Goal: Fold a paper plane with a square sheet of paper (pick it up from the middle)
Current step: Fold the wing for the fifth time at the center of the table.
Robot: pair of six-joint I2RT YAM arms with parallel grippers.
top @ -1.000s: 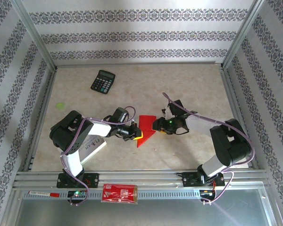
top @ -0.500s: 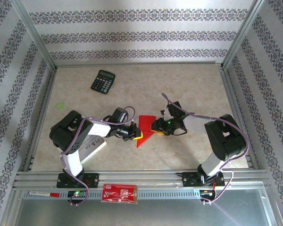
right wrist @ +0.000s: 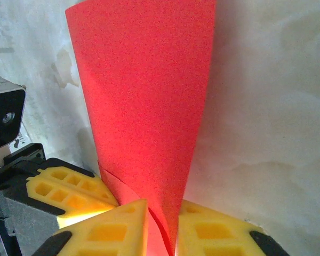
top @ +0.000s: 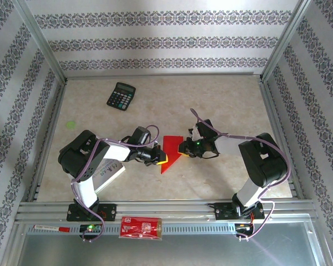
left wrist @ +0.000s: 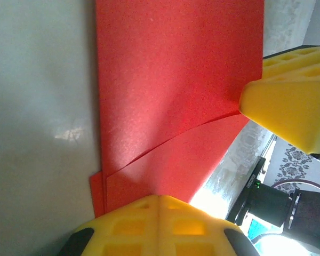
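Seen from above, a thin, plain, bright red paper sheet [top: 171, 149] lies at the centre of the frame on a pale, marbled tabletop [top: 222, 100]. It is no longer a flat square. It shows a straight upper edge and tapers to a point at the lower left, with folded layers overlapping.

The left pincer [top: 162, 159], with yellow foam pads, meets the sheet's lower left edge. In the left wrist view its jaws are fully together at the bottom of the frame, with the layered red edge running under their tips, so it appears to press on the paper.

The right pincer [top: 182, 148] meets the sheet's right edge. In the right wrist view its yellow pads [right wrist: 106, 226] sit low in the frame, almost together. A curled red fold lies between them, not yet nipped, and the rest of the sheet rises toward the top of the frame.

A black calculator [top: 121, 96] sits well apart at the upper left.

The step in hand looks like a middle fold, with the left pincer pressing on the paper and the right one closing on its edge. The next move probably calls for one side to anchor the paper while the other carries its flap across, lines up the edges, and then presses the crease flat.
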